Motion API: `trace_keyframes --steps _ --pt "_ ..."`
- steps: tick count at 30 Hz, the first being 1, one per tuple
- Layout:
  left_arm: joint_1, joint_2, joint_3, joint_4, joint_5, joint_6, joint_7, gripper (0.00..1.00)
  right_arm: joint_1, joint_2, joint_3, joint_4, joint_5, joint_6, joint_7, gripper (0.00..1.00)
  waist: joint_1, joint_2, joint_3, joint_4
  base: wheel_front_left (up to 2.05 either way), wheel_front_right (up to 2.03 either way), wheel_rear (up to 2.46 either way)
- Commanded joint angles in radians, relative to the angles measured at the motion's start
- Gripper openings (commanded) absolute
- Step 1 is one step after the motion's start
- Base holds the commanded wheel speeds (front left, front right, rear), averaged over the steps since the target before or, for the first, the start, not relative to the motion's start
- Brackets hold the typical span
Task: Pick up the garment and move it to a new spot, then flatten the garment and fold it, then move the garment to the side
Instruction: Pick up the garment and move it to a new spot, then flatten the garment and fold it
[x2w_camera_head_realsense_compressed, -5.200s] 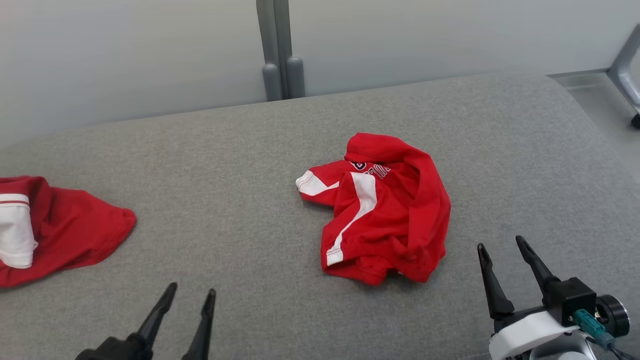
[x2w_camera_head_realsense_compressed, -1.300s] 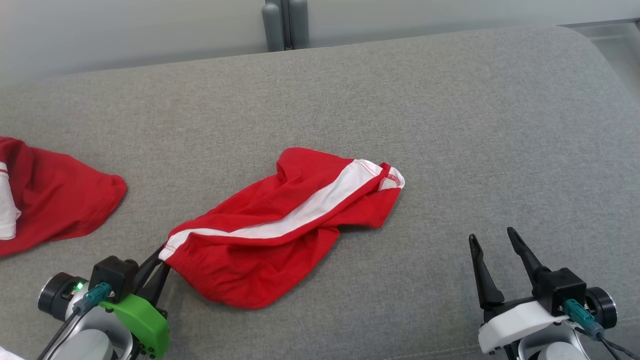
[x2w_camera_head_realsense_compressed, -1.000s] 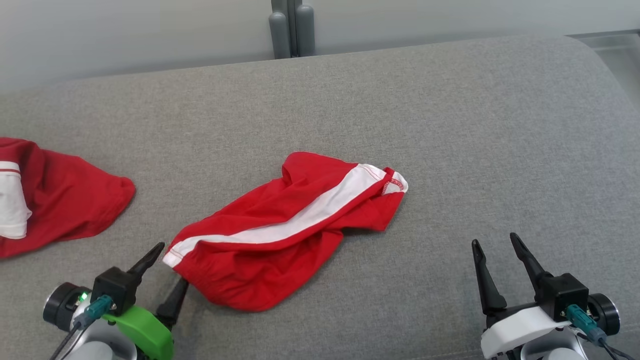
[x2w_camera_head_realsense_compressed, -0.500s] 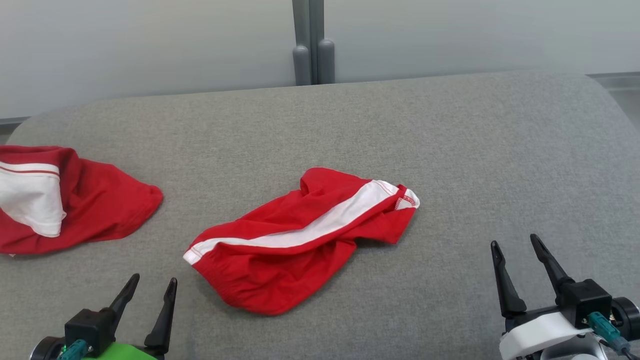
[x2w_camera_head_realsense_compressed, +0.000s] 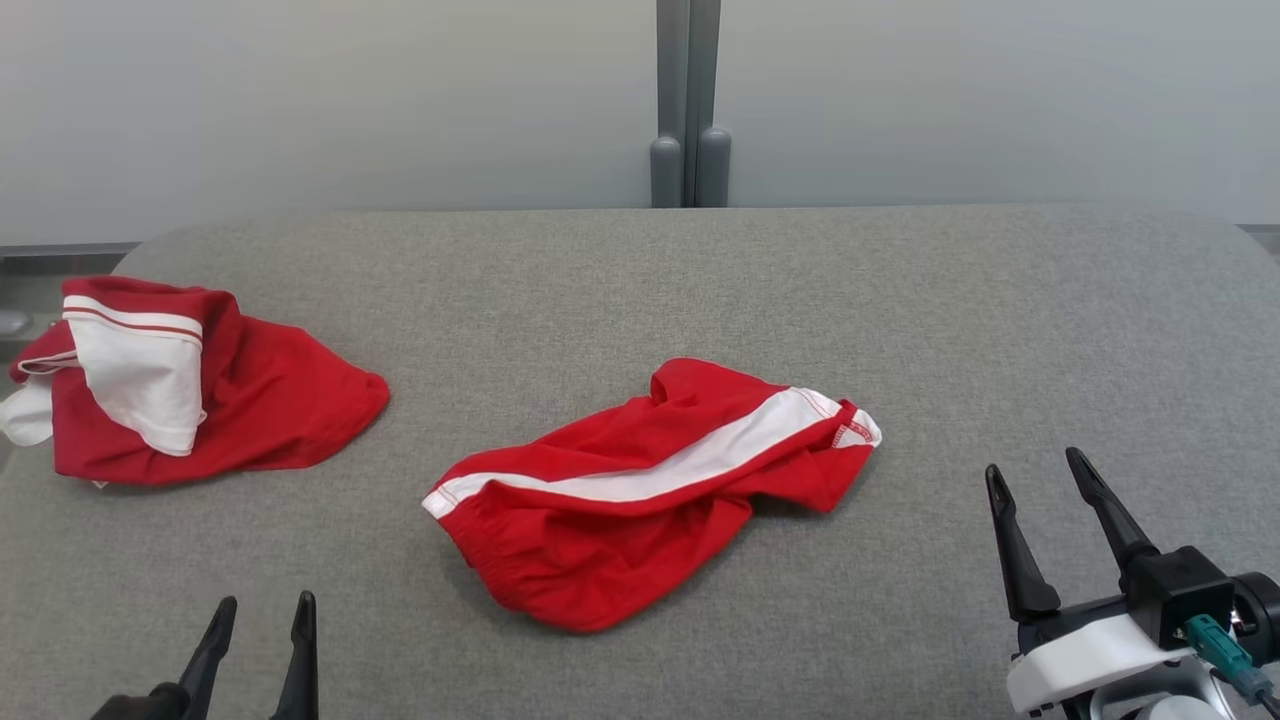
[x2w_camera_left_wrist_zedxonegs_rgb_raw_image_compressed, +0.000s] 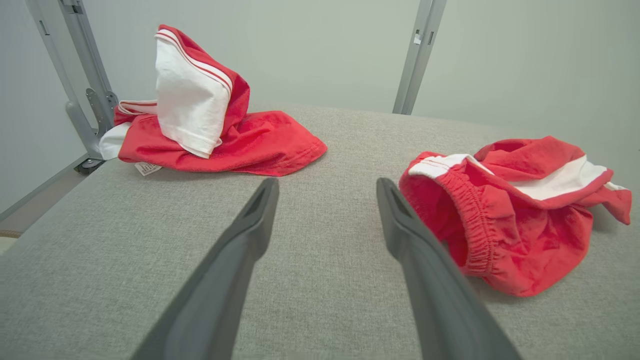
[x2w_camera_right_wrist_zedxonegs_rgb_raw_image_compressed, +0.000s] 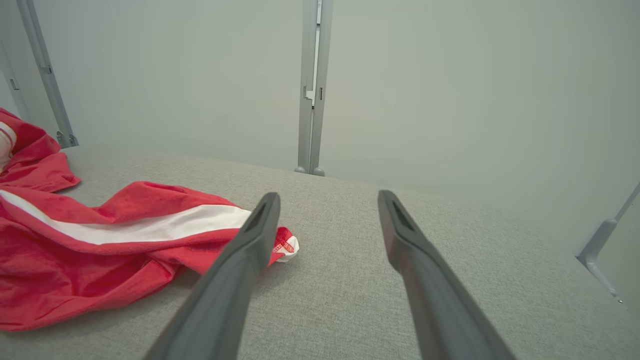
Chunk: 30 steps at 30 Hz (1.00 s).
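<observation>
Left hand (x2w_camera_head_realsense_compressed: 263, 603) sits at the lower left of the head view, its two dark fingers apart with nothing between them. At the lower right, the right hand (x2w_camera_head_realsense_compressed: 1034, 463) is spread wide as well and holds nothing. The red shorts (x2w_camera_head_realsense_compressed: 620, 510), which have a white side stripe, lie crumpled near the middle of the grey padded bench (x2w_camera_head_realsense_compressed: 900, 300), between the two hands and clear of both. The waistband end points toward the left hand and the leg hem toward the right. A second garment (x2w_camera_head_realsense_compressed: 250, 410), red with white panels, lies in a heap at the far left of the bench, well apart from the shorts. Behind the bench a grey post (x2w_camera_head_realsense_compressed: 688, 100) stands against a pale wall.

From the left wrist, the left hand (x2w_camera_left_wrist_zedxonegs_rgb_raw_image_compressed: 326, 184) has its fingers parted over bare bench (x2w_camera_left_wrist_zedxonegs_rgb_raw_image_compressed: 100, 260). The shorts (x2w_camera_left_wrist_zedxonegs_rgb_raw_image_compressed: 515, 240) lie just to the right of the right finger, with the gathered waistband (x2w_camera_left_wrist_zedxonegs_rgb_raw_image_compressed: 475, 220) gaping open toward the camera. The second garment (x2w_camera_left_wrist_zedxonegs_rgb_raw_image_compressed: 250, 145) is piled farther off on the left, with a white panel standing up and a small label (x2w_camera_left_wrist_zedxonegs_rgb_raw_image_compressed: 146, 169) at its edge.

From the right wrist, the right hand (x2w_camera_right_wrist_zedxonegs_rgb_raw_image_compressed: 328, 196) is open above the bench (x2w_camera_right_wrist_zedxonegs_rgb_raw_image_compressed: 350, 290). The shorts (x2w_camera_right_wrist_zedxonegs_rgb_raw_image_compressed: 75, 270) spread out to the left, and their hem shows just behind the left finger's tip. The post (x2w_camera_right_wrist_zedxonegs_rgb_raw_image_compressed: 312, 85) rises beyond.
</observation>
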Motion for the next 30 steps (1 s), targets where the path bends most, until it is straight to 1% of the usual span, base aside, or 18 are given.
trace_keyframes --steps 1,7,14,24,30 --pt "0.021 -0.010 0.011 -0.002 0.010 -0.010 0.000 1.00 -0.002 -0.002 -0.002 0.002 -0.003 -0.001 0.000 1.00 0.0000 0.0000 -0.004 0.002 0.00 0.00 0.00" --pt "0.066 -0.054 0.065 0.022 0.044 -0.053 0.000 1.00 0.032 0.021 -0.023 0.044 0.004 -0.001 0.000 1.00 0.0000 0.0000 -0.010 0.000 0.00 0.00 0.00" --pt "0.054 -0.094 0.102 0.048 0.085 -0.092 0.000 1.00 0.069 0.049 -0.068 0.091 0.012 -0.001 0.000 1.00 0.0000 0.0000 -0.010 -0.002 0.00 0.00 0.00" --pt "0.039 -0.116 0.115 0.069 0.103 -0.108 0.000 1.00 0.074 0.064 -0.073 0.116 0.013 -0.001 0.000 1.00 0.0000 0.0000 -0.011 -0.024 0.00 0.00 0.00" --pt "0.038 -0.109 0.102 0.073 0.096 -0.109 0.000 1.00 0.066 0.064 -0.068 0.122 0.013 -0.001 0.000 1.00 0.0000 0.0000 -0.009 -0.030 0.00 0.00 0.00"
